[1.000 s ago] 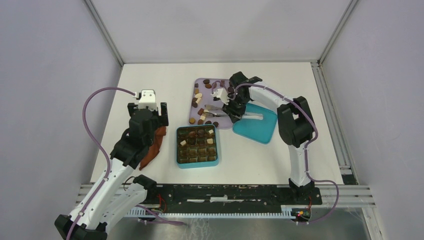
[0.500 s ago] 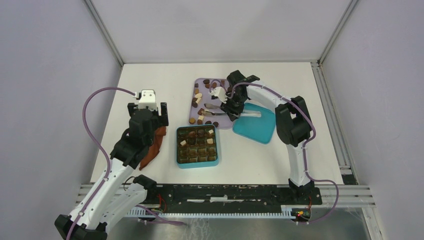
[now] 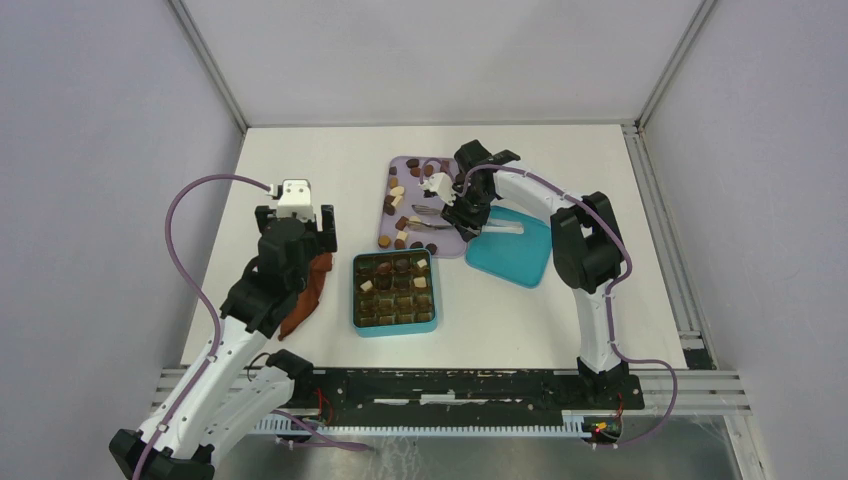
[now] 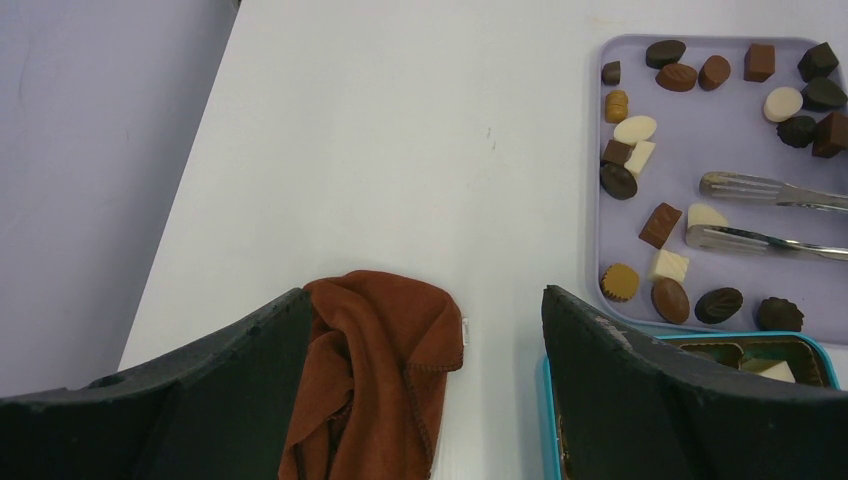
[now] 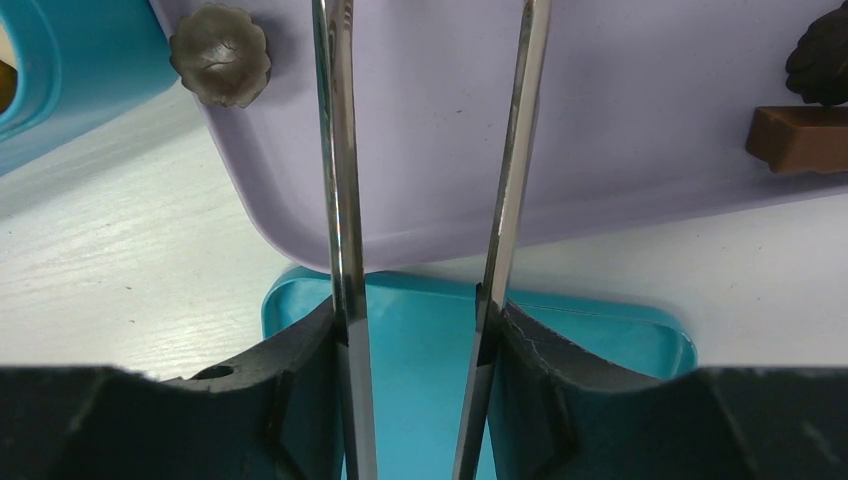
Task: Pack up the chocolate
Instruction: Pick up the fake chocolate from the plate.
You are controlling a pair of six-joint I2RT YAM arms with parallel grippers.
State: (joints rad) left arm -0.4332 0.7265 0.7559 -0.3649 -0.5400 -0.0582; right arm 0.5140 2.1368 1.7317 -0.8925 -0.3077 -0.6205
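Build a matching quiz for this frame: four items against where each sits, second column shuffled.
Things
1. tongs
2. cloth
3. teal lid
4. teal box

Places
A. flat on the table, right of the lavender tray
B. gripped by the right gripper, tips over the tray
C. open, nearer the arm bases than the tray, some cells holding chocolate
D. crumpled below the open left gripper, left of the box

Pairs: 1-B, 2-D, 3-A, 4-C
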